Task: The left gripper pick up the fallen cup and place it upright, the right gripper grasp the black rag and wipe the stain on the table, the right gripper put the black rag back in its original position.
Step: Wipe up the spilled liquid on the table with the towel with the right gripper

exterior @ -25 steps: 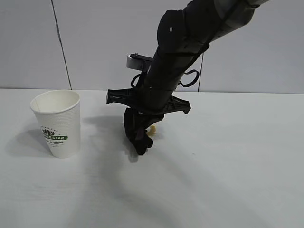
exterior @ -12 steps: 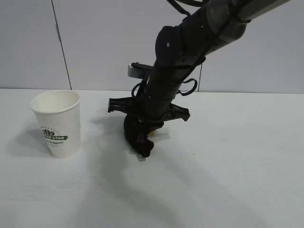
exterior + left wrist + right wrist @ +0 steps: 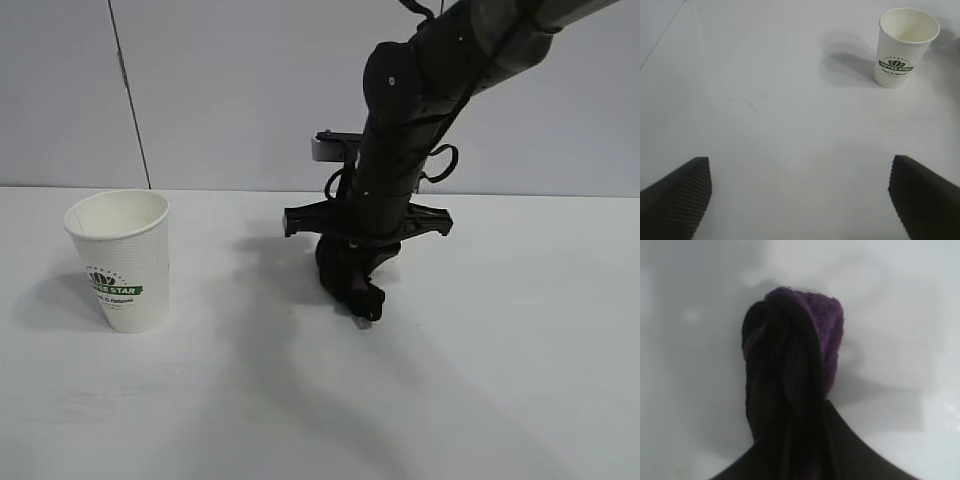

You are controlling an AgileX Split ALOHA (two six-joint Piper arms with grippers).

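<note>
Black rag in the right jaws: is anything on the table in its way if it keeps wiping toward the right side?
Nothing visible. The right gripper holds the black rag down at the table, and that side is bare. The cup stands upright, well off on the opposite side.

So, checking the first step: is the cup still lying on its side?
No, the cup stands upright on the table, mouth up.

Paper cup (image 3: 122,258), upright on the table: green banner reading "COFFEE STAR"; the smaller line beneath it is illegible.
</note>
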